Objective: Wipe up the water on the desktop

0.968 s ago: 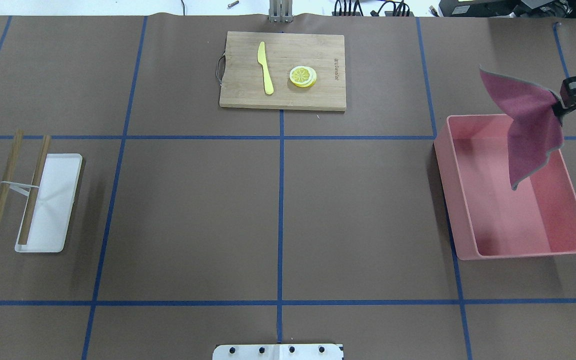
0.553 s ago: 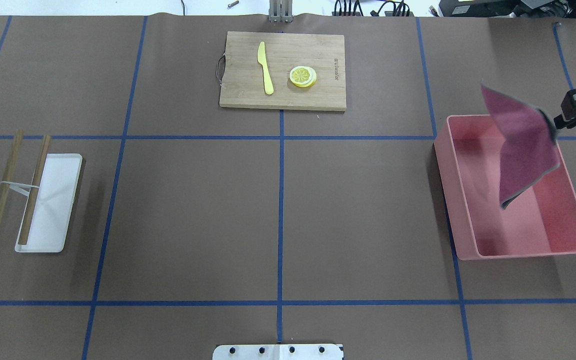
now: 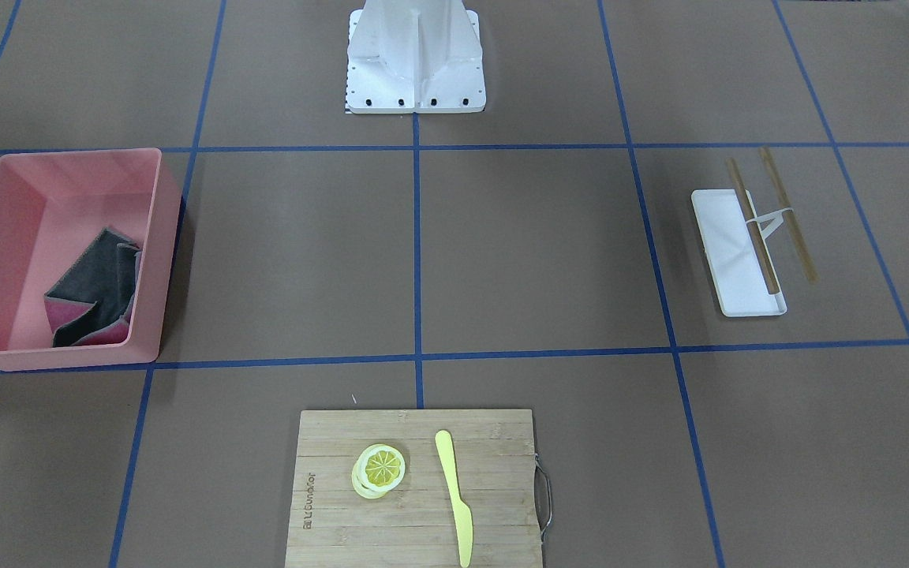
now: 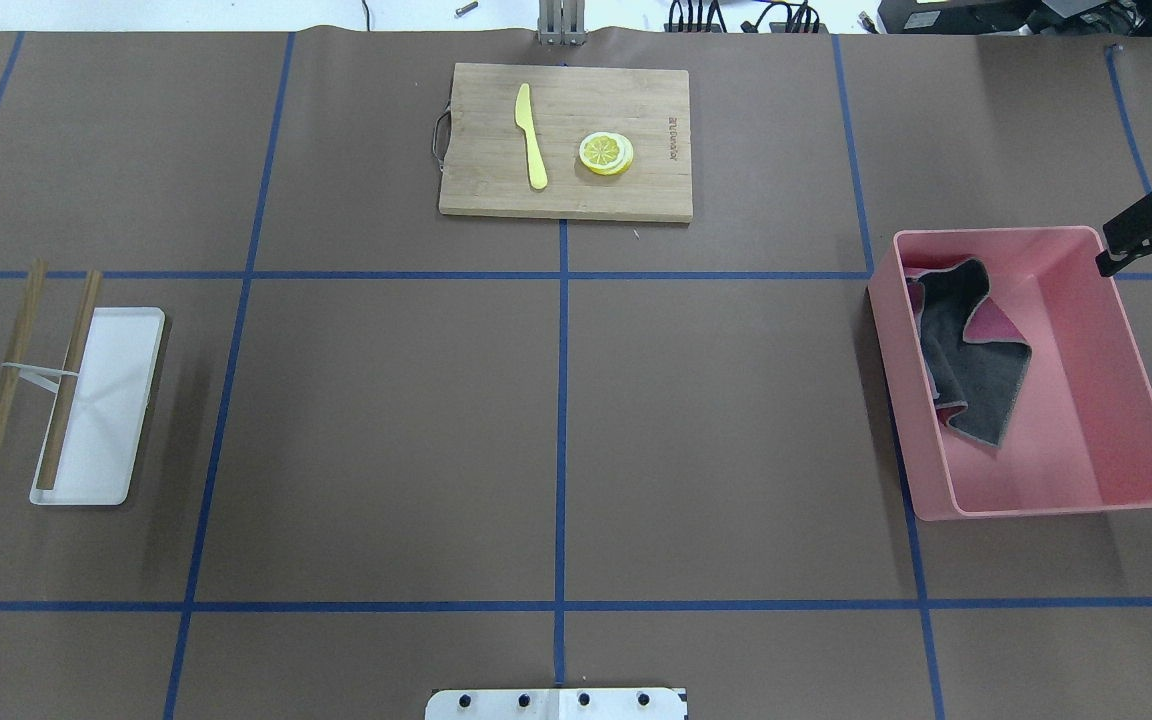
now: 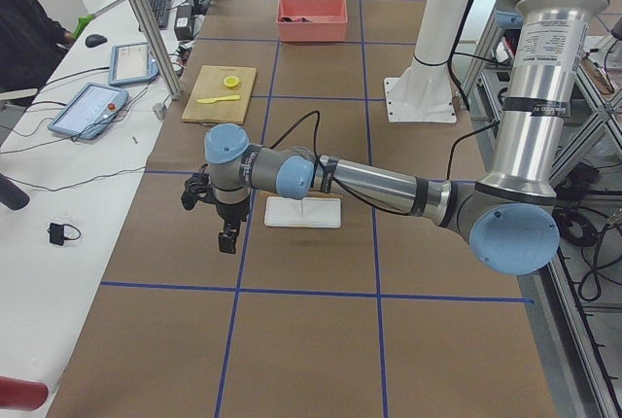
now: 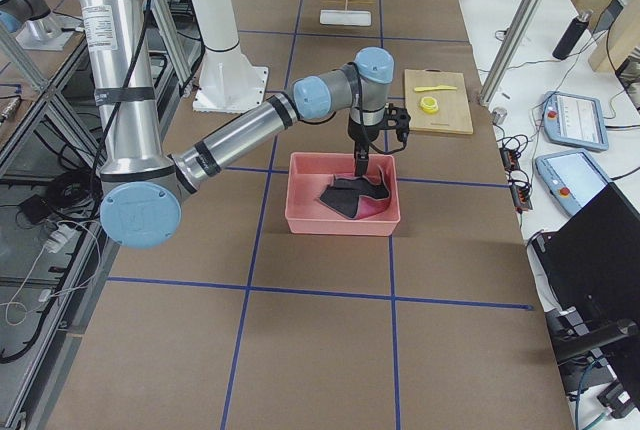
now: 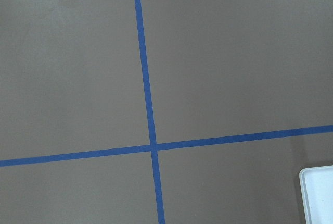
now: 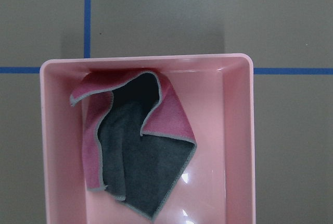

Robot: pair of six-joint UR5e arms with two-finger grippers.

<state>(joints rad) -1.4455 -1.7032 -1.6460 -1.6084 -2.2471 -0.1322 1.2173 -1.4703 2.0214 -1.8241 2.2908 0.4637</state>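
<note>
The brown desktop (image 4: 386, 420) with blue tape lines shows no water that I can make out. A pink-and-grey cloth (image 4: 976, 380) lies crumpled inside the pink bin (image 4: 1066, 505) at the right, and also shows in the right wrist view (image 8: 140, 166). My right gripper (image 4: 1128, 248) hovers above the bin's far right corner, open and empty. My left gripper (image 5: 227, 241) shows only in the exterior left view, above the desktop beside the white tray. It is open.
A bamboo cutting board (image 4: 636, 200) at the far centre holds a yellow knife (image 4: 532, 140) and lemon slices (image 4: 606, 153). A white tray (image 4: 106, 440) with two wooden sticks (image 4: 66, 380) lies at the left. The robot base plate (image 4: 556, 703) is at the near edge.
My right gripper let go of the cloth. The cloth dropped from hanging above the bin to lying inside it. The gripper drew back a little toward the right edge.
</note>
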